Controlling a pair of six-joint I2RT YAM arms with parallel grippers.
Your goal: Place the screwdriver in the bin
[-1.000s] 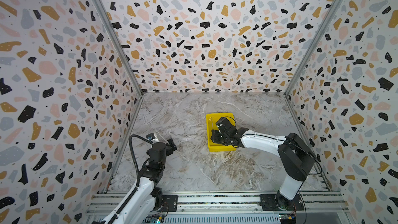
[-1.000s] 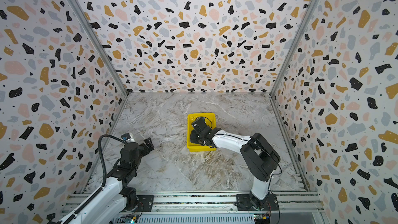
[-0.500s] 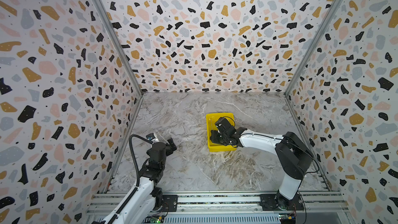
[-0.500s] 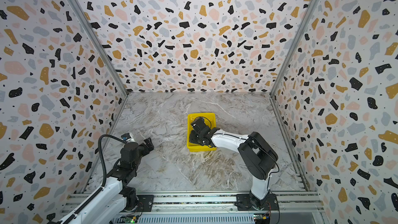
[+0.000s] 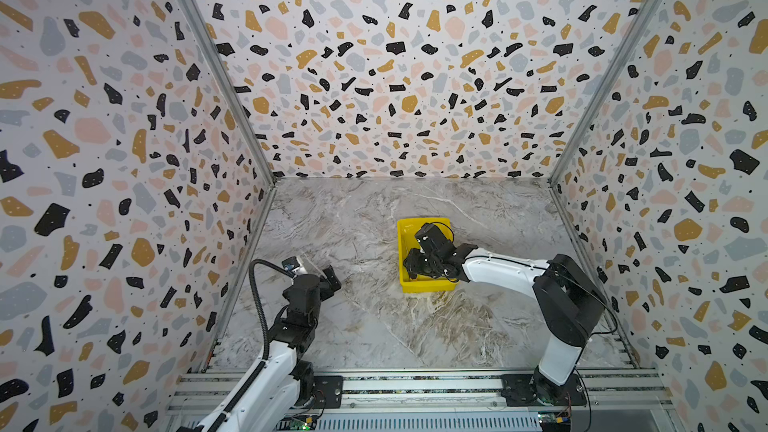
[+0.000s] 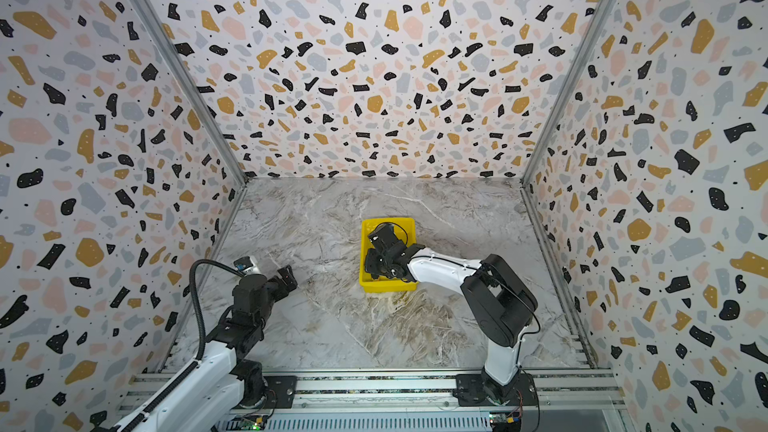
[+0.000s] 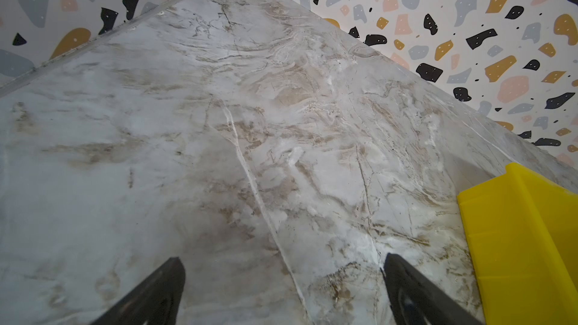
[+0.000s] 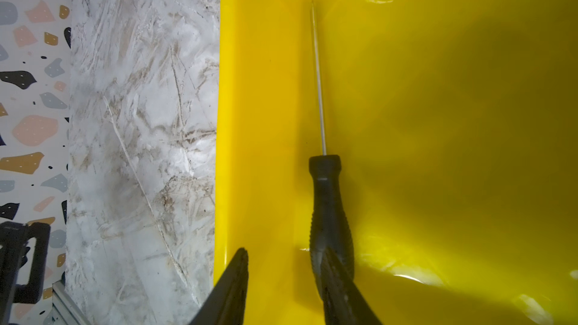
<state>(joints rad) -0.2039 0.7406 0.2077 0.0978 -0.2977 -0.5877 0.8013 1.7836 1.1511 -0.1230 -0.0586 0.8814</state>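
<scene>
Just parted the right gripper (image 8: pixel 284 253) at bottom centre of its wrist view — released the screwdriver (image 8: pixel 328 207) inside the bin (image 8: pixel 266 89), handle against one finger. Probably leaves only the retreat, and nothing for the left gripper (image 7: pixel 281 257), spread wide, empty.

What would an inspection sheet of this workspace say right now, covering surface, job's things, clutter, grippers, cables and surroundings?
Surface: marble-patterned tabletop, with brownish streaks.
Job's things: screwdriver is inside the yellow bin, shaft along one long wall.
Clutter: nothing seen.
Grippers: right gripper is low in the bin, jaws apart, with the handle against one jaw and not clamped. Left gripper is over bare tabletop, jaws wide and empty.
Cables: black hose loops beside the left arm. Thin black cable arcs over the right wrist. Neither is snagged.
Surroundings: terrazzo-patterned walls on three sides and an aluminium rail at the front.
</scene>
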